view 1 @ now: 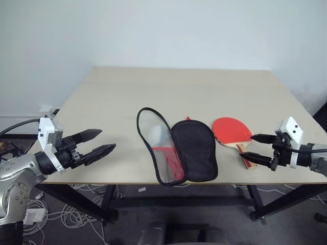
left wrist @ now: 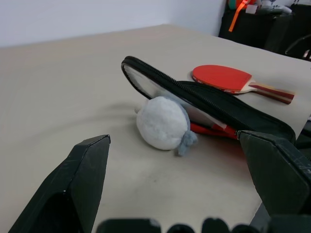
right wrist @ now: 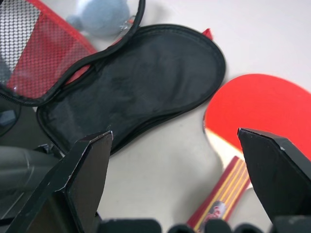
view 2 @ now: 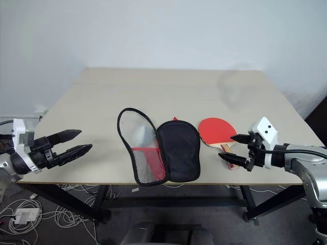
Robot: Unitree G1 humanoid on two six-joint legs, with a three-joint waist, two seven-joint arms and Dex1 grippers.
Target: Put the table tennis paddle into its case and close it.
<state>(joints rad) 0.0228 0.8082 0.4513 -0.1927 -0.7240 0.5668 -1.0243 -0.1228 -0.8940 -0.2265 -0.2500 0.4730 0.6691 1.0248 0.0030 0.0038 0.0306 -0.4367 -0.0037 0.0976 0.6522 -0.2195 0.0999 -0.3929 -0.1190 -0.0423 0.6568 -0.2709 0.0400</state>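
While the case [view 1: 179,150] lies unzipped and spread open at the bench's [view 1: 173,92] near edge, the table tennis paddle [view 1: 232,131] rests just beside it toward the near right corner. The left end effector [view 1: 96,143] and right end effector [view 1: 251,148] hover empty, fingers apart, over that edge; the far half lies bare.

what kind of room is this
Probably a lab or office workroom: a plain pale table on a black frame against a bare white wall, with loose cables and a power strip on the floor beneath it.
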